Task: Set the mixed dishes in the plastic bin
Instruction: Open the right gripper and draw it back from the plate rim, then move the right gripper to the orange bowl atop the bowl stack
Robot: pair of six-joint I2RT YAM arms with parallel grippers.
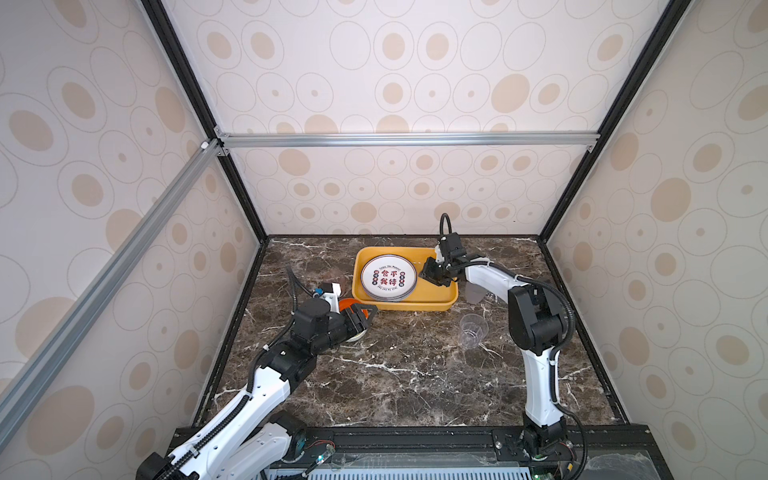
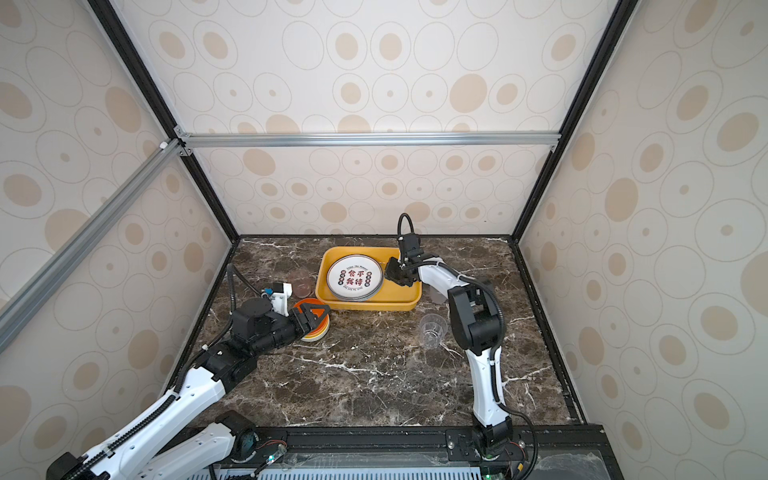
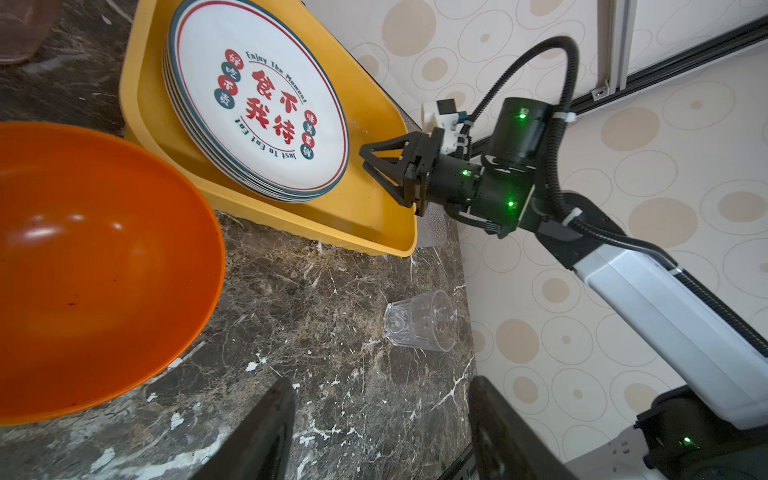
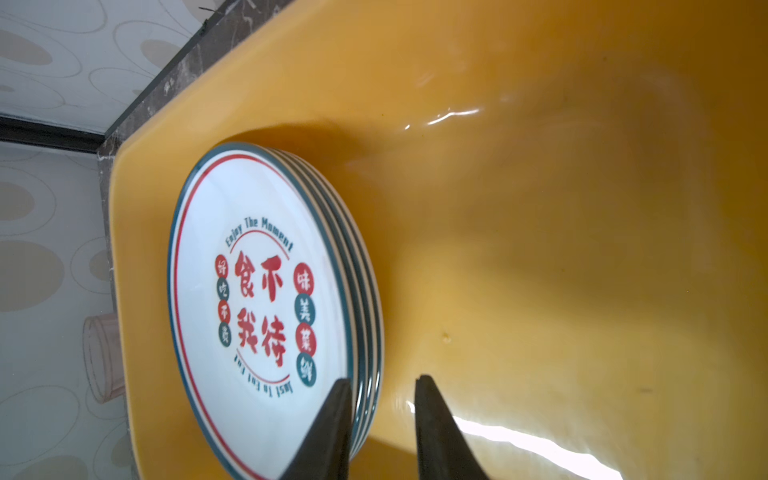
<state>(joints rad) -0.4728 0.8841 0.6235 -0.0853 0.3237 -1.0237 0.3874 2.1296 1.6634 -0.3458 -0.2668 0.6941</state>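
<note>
The yellow plastic bin [image 1: 409, 308] [image 2: 365, 306] stands at the back of the marble table and holds a stack of white plates [image 1: 388, 277] [image 2: 354, 277] with red characters. My right gripper [image 1: 424, 274] [image 4: 382, 380] is inside the bin at the stack's right edge. Its jaws are parted, one finger over the top plate [image 4: 249, 291] and the other beside the stack, gripping nothing. My left gripper [image 1: 368, 311] [image 3: 382, 379] is open beside a stack of bowls with an orange bowl [image 2: 307, 305] [image 3: 95, 266] on top. Only table shows between its fingers.
A clear cup [image 1: 471, 330] [image 3: 419, 326] stands on the table in front of the bin's right end. A grey cup [image 1: 476, 293] sits behind it, partly hidden by the right arm. A pink cup [image 2: 301, 282] [image 4: 104, 357] stands left of the bin.
</note>
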